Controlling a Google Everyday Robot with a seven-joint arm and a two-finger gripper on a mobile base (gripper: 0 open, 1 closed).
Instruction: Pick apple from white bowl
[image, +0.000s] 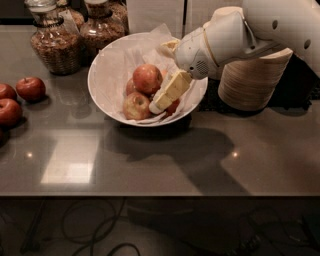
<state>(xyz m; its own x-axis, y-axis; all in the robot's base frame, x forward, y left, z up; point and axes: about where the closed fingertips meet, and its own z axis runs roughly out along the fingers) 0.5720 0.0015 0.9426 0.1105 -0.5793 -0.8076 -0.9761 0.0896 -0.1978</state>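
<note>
The wide white bowl (107, 75), lined with crumpled white paper, stands on the grey counter at centre back. It holds several red-yellow apples: a top apple (147, 77), a front apple (136, 106) and others partly hidden. My gripper (161, 79) reaches into the bowl from the right on the white arm (235, 35). It is open. The near yellow finger (167, 92) slants down across the apples on the bowl's right side. The far finger (169, 46) is near the back rim. No apple is held.
Three loose red apples (30, 87) lie on the counter at the left edge. Two glass jars (52, 42) stand behind the bowl on the left. A stack of beige paper bowls (252, 80) stands right of the bowl, behind the arm. The counter's front edge runs across the lower frame.
</note>
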